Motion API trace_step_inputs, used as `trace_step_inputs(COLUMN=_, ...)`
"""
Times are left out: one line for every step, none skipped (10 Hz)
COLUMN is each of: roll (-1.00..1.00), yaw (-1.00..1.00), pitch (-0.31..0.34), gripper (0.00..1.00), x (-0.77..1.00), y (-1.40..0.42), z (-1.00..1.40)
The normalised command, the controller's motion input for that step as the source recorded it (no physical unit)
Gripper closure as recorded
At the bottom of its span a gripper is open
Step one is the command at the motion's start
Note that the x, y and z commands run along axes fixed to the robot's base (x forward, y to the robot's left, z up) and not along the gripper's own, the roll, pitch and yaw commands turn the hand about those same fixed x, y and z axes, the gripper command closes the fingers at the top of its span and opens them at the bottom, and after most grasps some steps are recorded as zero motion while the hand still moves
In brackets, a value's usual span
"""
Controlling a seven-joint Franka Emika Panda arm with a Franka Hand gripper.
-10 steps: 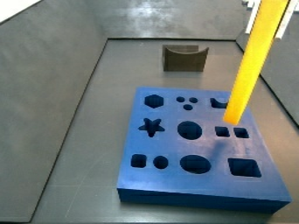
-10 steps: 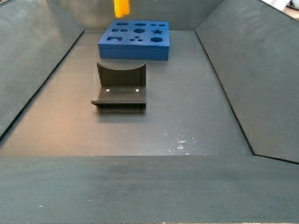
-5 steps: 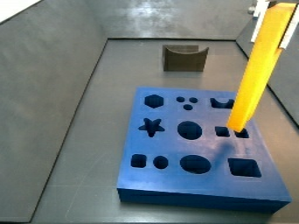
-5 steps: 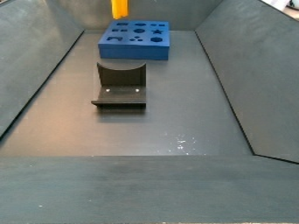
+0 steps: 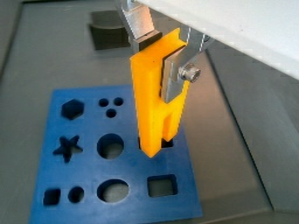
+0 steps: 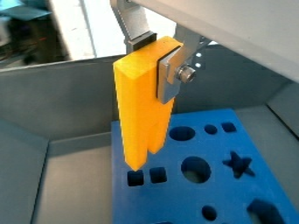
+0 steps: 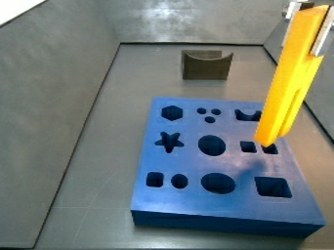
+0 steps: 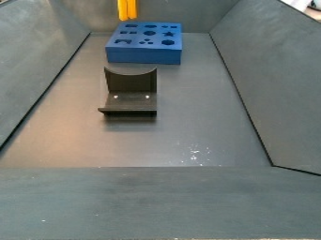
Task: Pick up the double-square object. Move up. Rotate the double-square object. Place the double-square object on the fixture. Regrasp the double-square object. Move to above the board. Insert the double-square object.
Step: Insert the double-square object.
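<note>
The double-square object [image 5: 156, 96] is a long yellow-orange block hanging upright, forked end down. My gripper [image 5: 160, 57] is shut on its upper end, a silver finger [image 5: 176, 74] flat on each side; both wrist views show this grip [image 6: 156, 59]. Under it lies the blue board [image 7: 183, 171] with dark cut-outs. In a side view the block's [image 7: 292, 83] lower tips sit right over the pair of small square holes [image 7: 248, 147]; whether they touch the board cannot be told. The fixture [image 7: 205, 64] stands apart behind the board, but in front of it in the long side view [image 8: 129, 92].
Grey bin walls [image 7: 59, 88] slope up round the floor. The board [image 8: 145, 42] lies at the far end in the long side view, with bare dark floor [image 8: 150, 159] in front of the fixture. Only the block's end [image 8: 127, 7] shows at that frame's edge.
The block has shifted right and a little lower, so its lower tips went from the board's back right area to over the pair of square holes.
</note>
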Motion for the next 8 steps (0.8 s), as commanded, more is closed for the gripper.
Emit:
trace_step_inputs(roll=0.0, yaw=-0.91, pitch=0.0, gripper=1.0, x=0.05, y=0.0, z=-0.02)
trace_step_inputs(roll=0.0, yaw=-0.96, pitch=0.0, gripper=1.0, x=0.0, y=0.0, z=-0.03)
trace_step_inputs(roll=0.0, yaw=-1.0, pitch=0.0, gripper=1.0, x=0.0, y=0.0, z=-0.04)
trace_step_inputs(roll=0.0, yaw=-1.0, pitch=0.0, gripper=1.0, x=0.0, y=0.0, z=-0.05)
trace_step_inputs(roll=0.0, yaw=-1.0, pitch=0.0, gripper=1.0, x=0.0, y=0.0, z=-0.05)
trace_step_inputs(roll=0.0, yaw=-1.0, pitch=0.0, gripper=1.0, x=0.0, y=0.0, z=-0.04)
trace_step_inputs(roll=0.0, yaw=-1.0, pitch=0.0, gripper=1.0, x=0.0, y=0.0, z=-0.04)
trace_step_inputs(roll=0.0, yaw=-1.0, pitch=0.0, gripper=1.0, x=0.0, y=0.0, z=-0.03)
